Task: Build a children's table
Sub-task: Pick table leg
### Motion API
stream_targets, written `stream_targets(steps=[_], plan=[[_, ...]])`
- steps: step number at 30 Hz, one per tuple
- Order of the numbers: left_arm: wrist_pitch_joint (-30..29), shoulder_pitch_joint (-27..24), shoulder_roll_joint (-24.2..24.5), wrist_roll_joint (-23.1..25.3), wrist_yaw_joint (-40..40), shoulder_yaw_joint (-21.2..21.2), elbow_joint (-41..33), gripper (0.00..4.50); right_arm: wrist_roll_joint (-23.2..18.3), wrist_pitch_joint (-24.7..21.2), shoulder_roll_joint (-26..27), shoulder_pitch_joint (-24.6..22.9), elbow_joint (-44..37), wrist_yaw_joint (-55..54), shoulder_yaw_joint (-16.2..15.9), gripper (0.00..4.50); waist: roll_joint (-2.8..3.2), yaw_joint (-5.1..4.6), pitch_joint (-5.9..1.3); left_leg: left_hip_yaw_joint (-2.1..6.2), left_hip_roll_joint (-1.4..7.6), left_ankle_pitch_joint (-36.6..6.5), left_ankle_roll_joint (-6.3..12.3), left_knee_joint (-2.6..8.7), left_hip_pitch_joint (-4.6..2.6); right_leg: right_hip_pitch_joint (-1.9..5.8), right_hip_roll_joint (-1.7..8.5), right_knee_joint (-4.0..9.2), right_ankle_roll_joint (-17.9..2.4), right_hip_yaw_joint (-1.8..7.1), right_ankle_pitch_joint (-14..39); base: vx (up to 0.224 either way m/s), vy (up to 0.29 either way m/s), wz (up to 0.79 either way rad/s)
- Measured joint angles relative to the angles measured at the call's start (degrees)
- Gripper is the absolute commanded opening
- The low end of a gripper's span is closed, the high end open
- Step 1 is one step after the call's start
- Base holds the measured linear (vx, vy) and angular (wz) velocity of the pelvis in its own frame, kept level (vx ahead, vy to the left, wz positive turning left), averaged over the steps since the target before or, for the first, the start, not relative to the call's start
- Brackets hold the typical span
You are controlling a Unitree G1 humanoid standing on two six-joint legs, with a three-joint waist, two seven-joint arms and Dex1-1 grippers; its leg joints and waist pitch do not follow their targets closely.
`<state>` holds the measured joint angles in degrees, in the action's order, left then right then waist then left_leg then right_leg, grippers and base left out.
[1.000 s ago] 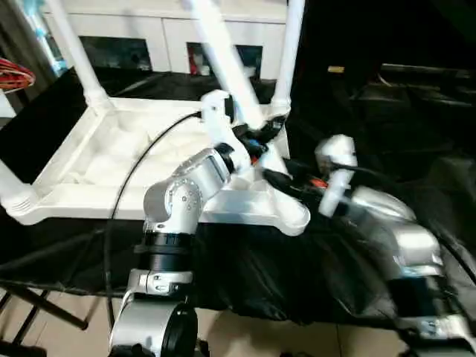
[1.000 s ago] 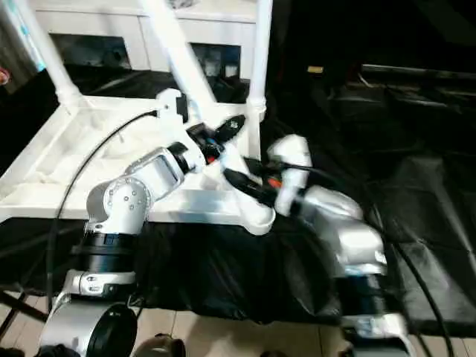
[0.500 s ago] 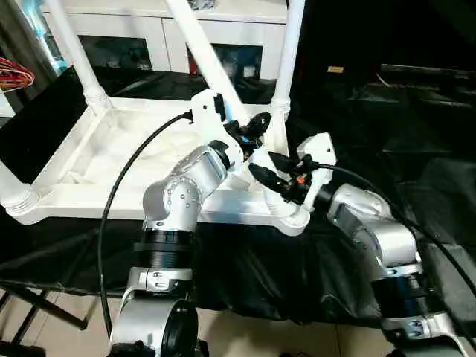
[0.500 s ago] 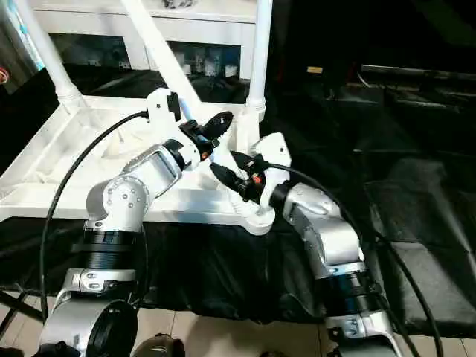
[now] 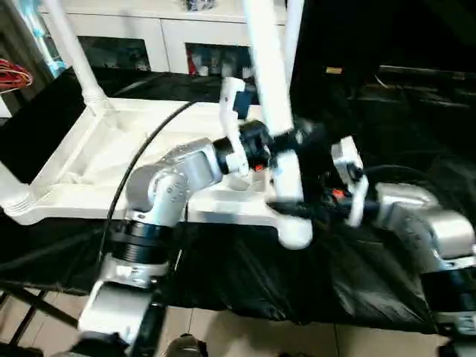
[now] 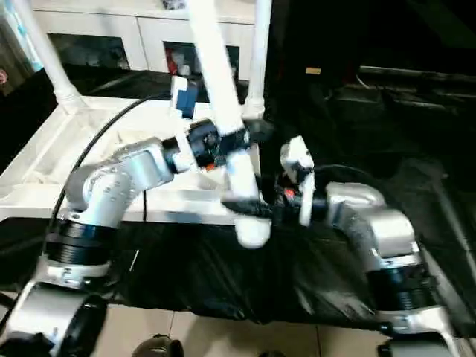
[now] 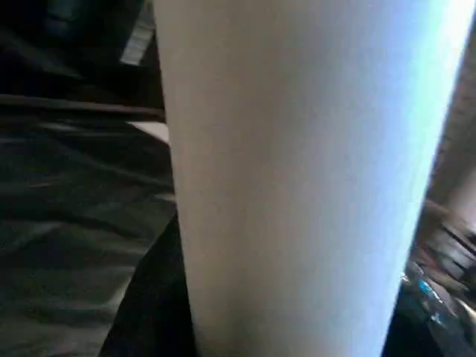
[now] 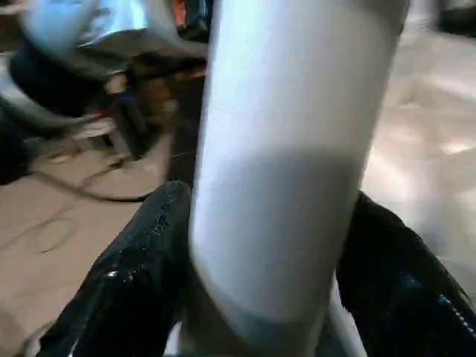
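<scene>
Fourth leg [image 5: 271, 97] has swung from slanted to near upright over the near-right socket [image 5: 294, 232]. Three legs seated; this one left. Both grippers' fingers [image 8: 141, 275] straddle it; grip unclear.

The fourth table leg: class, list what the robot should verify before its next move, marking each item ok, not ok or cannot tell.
1. Long tapered white plastic leg nearly upright over the near right corner socket: ok.
2. Leg fully seated: cannot tell.
3. Left end effector at the leg: ok.
4. Right end effector straddling the leg: ok.
5. Three other white legs standing in the upturned white table top: ok.
</scene>
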<state>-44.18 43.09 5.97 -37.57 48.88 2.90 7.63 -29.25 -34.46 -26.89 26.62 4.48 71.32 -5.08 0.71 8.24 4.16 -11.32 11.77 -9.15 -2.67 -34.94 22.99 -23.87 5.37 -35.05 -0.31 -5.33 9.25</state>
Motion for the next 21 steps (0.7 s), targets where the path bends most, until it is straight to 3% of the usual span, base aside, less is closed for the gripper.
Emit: stream_targets(steps=[5,16,18,21], plan=[[-0.1,0.0,1.9,-1.0,5.3,2.0,-2.0,1.81,-1.8,-1.6,-0.2,0.0,-1.0,2.5,-1.2,2.66,0.00,0.00,0.00,0.00,0.00,0.0,-0.04,-0.01,-0.04,0.00,0.00,-0.10,0.0,0.00,0.0,0.000,0.000,0.00],[0.1,0.0,2.1,-1.0,7.2,2.1,-2.0,1.80,-2.9,-2.9,-0.2,-0.1,-2.0,2.9,-1.9,1.93,-0.01,0.01,-0.01,0.03,0.01,0.1,-0.18,-0.01,-0.07,0.02,0.00,-0.11,0.1,0.00,-0.1,0.000,0.000,0.00],[0.0,0.0,2.1,-1.0,7.2,1.8,-1.7,2.36,-2.9,-2.9,0.2,-0.2,-2.0,2.3,-1.9,1.91,0.00,0.01,-0.01,0.04,0.00,0.1,-0.18,-0.01,-0.07,0.02,0.00,-0.11,0.1,0.00,-0.1,0.000,0.000,0.00],[-0.3,0.3,0.3,-1.1,4.0,0.2,-0.4,2.57,-2.5,-2.4,1.1,-0.6,-1.9,-0.7,-1.0,1.91,0.00,0.04,-0.01,0.04,0.00,0.1,-0.18,-0.03,-0.07,0.06,0.00,-0.10,0.1,0.00,-0.1,0.000,0.000,0.00]])
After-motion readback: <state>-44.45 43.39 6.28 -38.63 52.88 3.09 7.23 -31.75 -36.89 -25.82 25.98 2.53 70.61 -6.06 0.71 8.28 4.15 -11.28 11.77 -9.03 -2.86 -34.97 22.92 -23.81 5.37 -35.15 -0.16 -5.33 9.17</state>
